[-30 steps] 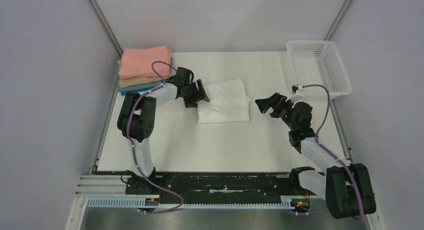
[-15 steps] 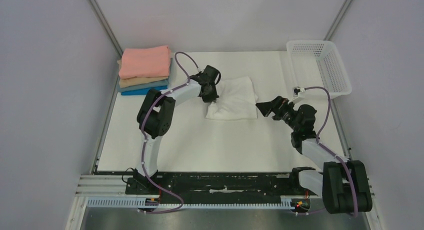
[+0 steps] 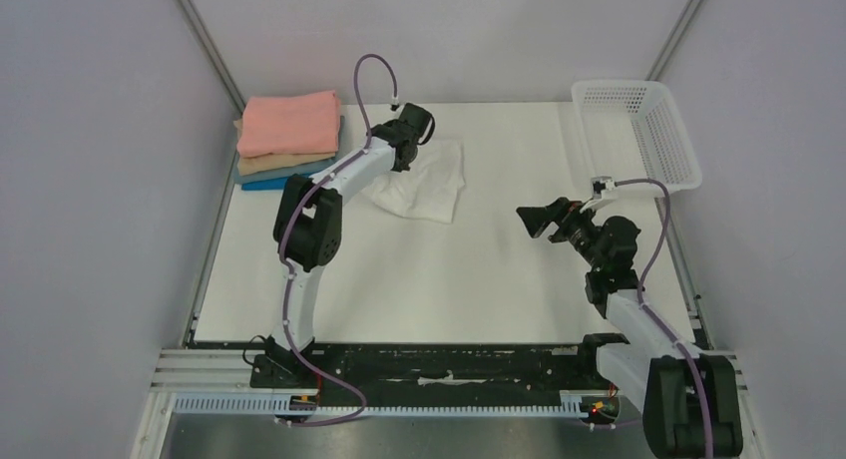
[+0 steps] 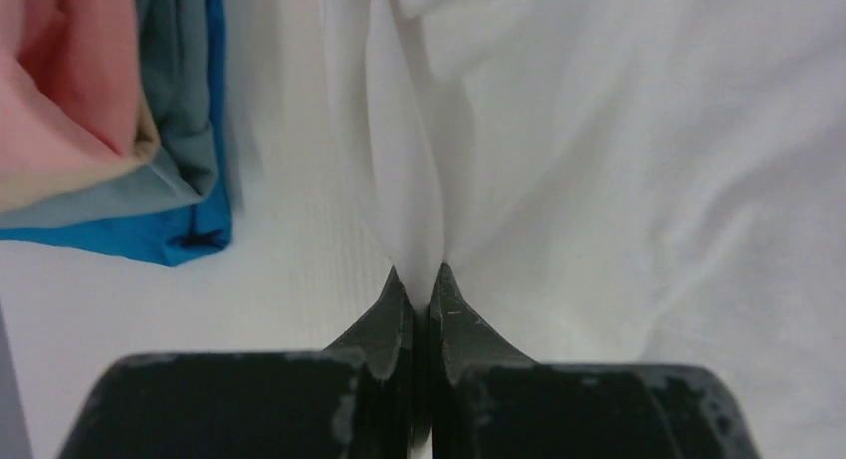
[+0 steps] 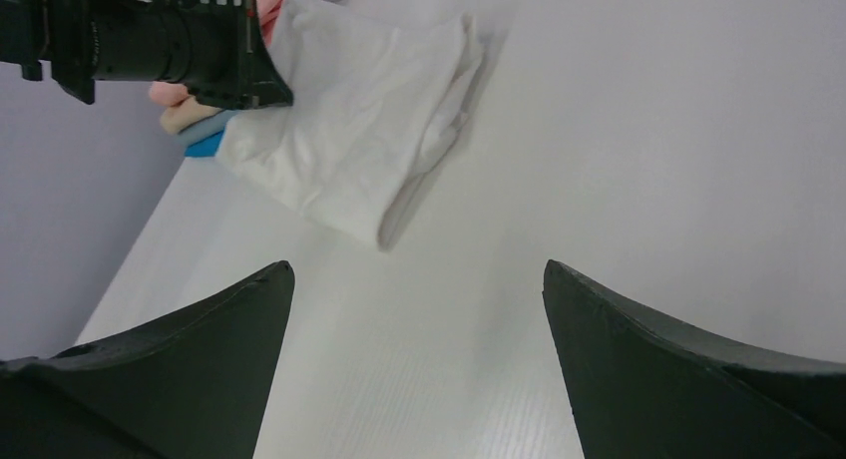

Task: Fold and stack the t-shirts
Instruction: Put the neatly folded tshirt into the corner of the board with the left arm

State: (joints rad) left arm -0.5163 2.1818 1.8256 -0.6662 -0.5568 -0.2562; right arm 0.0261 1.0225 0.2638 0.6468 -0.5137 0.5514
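Upper middle, the left hand (image 4: 421, 279) is clenched on the white t-shirt (image 3: 429, 183) near the folded stack (image 3: 289, 126); mid-right, the right hand (image 5: 416, 265) hangs released over the bench (image 3: 449, 279).

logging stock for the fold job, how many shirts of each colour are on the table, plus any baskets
white t-shirt: 1
salmon pink t-shirt: 1
tan t-shirt: 1
grey-blue t-shirt: 1
bright blue t-shirt: 1
white mesh basket: 1
total: 6 (5 shirts, 1 basket)
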